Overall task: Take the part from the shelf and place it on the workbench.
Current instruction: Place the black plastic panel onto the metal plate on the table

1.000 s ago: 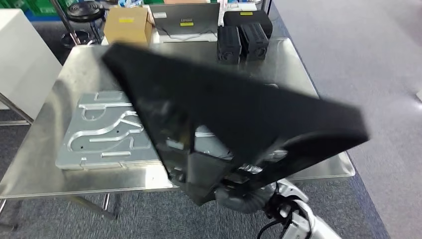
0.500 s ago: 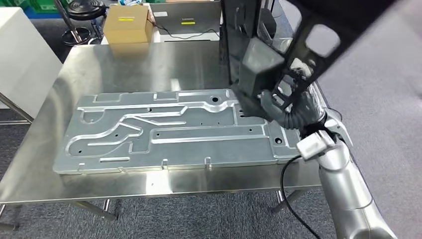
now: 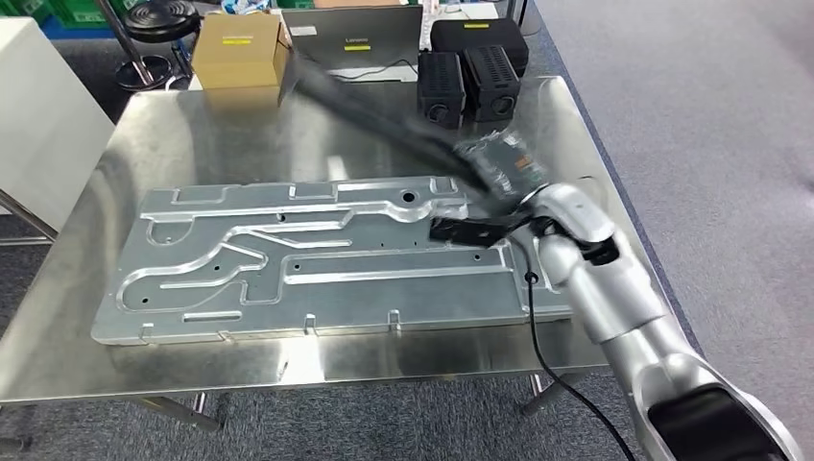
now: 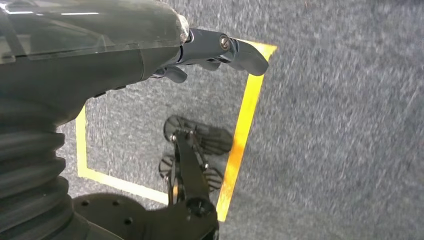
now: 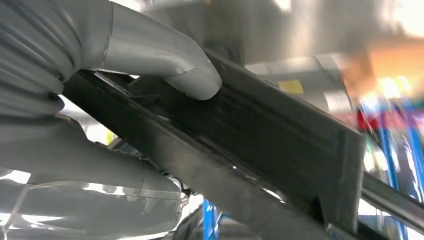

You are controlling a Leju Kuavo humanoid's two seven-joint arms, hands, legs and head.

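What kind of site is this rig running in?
Likely a factory-style test lab or workshop. A steel workbench holds a large machined aluminium plate, yellow tape marks out the grey carpet, and a laptop sits beyond the bench. The right hand holds a black part.

Large metal plate covers most of tabletop front and middle. Back strip bare steel, passable. Two black boxes block back right edge; cardboard box, laptop stand just beyond back edge.
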